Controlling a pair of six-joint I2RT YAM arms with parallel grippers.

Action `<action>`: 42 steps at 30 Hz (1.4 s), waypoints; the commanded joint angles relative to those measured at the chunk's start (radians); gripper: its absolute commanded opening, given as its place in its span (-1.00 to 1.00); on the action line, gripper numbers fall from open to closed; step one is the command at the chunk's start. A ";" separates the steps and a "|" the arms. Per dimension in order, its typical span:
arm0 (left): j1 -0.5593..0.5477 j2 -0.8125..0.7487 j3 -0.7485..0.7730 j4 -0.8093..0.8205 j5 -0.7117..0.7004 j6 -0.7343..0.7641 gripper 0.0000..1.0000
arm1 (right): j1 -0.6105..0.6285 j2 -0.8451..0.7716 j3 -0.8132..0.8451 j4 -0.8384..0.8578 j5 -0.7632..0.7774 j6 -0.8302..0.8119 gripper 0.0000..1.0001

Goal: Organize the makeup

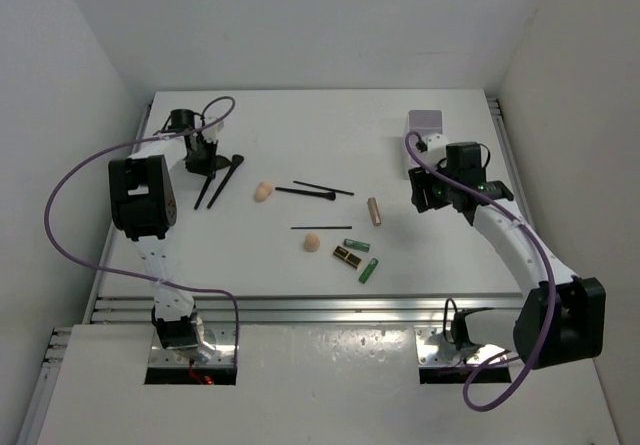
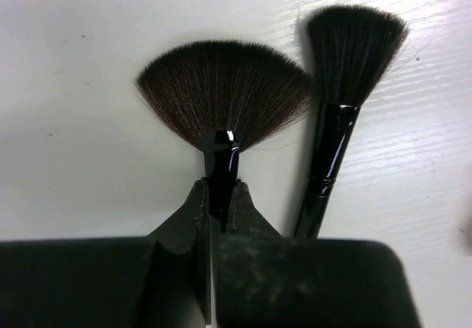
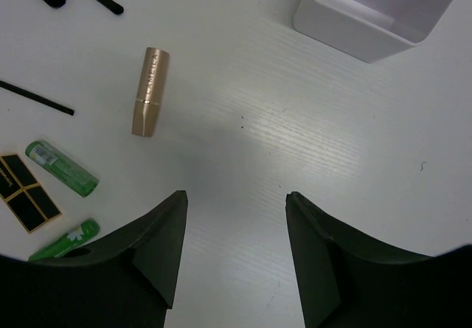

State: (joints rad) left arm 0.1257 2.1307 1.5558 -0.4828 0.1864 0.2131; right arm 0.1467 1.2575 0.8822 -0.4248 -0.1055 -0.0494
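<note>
Nearest the arms, a green tube (image 1: 369, 271), a black-gold lipstick (image 1: 348, 256) and a second green tube (image 1: 357, 244) are laid just near-left of the copper tube (image 1: 375, 211). A peach sponge (image 1: 312, 242) is set further left. The right gripper (image 3: 236, 204) is held open over bare desk (image 3: 354, 136) to the right of the copper tube. Well to its left, a black fan brush (image 2: 221, 92) with spread bristles and a glossy handle is clamped in the left gripper (image 2: 219, 199). A fluffy brush (image 2: 346, 48) is laid just beside it. Beyond the copper tube, a white box (image 1: 425, 122) is seen.
</note>
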 commanded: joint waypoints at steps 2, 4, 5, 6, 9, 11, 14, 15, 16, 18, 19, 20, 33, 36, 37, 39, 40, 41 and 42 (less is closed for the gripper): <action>0.023 0.054 0.019 -0.020 0.001 -0.055 -1.00 | 0.005 -0.044 -0.008 0.027 0.006 -0.004 0.13; 0.032 0.054 0.029 -0.020 0.001 -0.067 -1.00 | 0.008 -0.044 -0.008 0.029 0.003 -0.003 0.13; 0.032 0.054 0.029 -0.020 0.001 -0.076 -1.00 | 0.014 -0.047 -0.006 0.027 -0.005 -0.001 0.13; 0.032 0.038 0.039 -0.020 0.013 -0.077 -1.00 | 0.016 -0.047 0.003 0.029 -0.006 -0.003 0.13; 0.042 -0.017 0.088 -0.020 0.060 -0.115 -1.00 | 0.040 -0.050 0.038 0.021 -0.019 -0.006 0.13; 0.042 -0.081 0.154 -0.020 0.096 -0.150 -1.00 | 0.065 -0.047 0.078 0.021 -0.028 -0.006 0.25; 0.042 -0.179 0.239 -0.001 0.160 -0.244 -1.00 | 0.129 -0.018 0.170 0.035 -0.071 -0.012 0.32; 0.029 -0.208 0.239 0.025 0.172 -0.260 -1.00 | 0.145 0.020 0.188 0.056 -0.074 0.000 0.35; 0.017 -0.241 0.239 0.044 0.173 -0.271 -1.00 | 0.201 0.037 0.230 0.092 -0.082 0.041 0.35; -0.041 -0.340 0.215 0.084 0.202 -0.259 -1.00 | 0.250 0.110 0.288 0.168 -0.135 0.123 0.45; -0.063 -0.374 0.193 0.149 0.212 -0.259 -1.00 | 0.287 0.132 0.331 0.229 -0.149 0.167 0.45; -0.108 -0.408 0.140 0.189 0.212 -0.259 -1.00 | 0.318 0.173 0.369 0.297 -0.181 0.209 0.45; -0.451 -0.611 -0.069 0.495 0.163 -0.419 -1.00 | 0.439 0.461 0.526 0.779 -0.283 0.565 0.34; -0.474 -0.611 -0.079 0.495 0.163 -0.419 -1.00 | 0.445 0.448 0.465 0.825 -0.235 0.583 0.29; -0.486 -0.611 -0.079 0.495 0.163 -0.419 -1.00 | 0.441 0.438 0.454 0.834 -0.218 0.585 0.26; -0.495 -0.620 -0.089 0.495 0.163 -0.419 -1.00 | 0.442 0.439 0.434 0.847 -0.174 0.582 0.22; -0.504 -0.620 -0.089 0.495 0.163 -0.419 -1.00 | 0.441 0.447 0.434 0.839 -0.163 0.585 0.15; -0.505 -0.620 -0.089 0.495 0.163 -0.429 -1.00 | 0.438 0.453 0.434 0.818 -0.154 0.589 0.12; -0.514 -0.620 -0.089 0.495 0.163 -0.441 -1.00 | 0.439 0.453 0.432 0.817 -0.146 0.600 0.10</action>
State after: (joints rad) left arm -0.3664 1.5387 1.4624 -0.0357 0.3511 -0.1970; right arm 0.5892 1.7290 1.3201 0.3294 -0.3054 0.5102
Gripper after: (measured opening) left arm 0.146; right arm 0.560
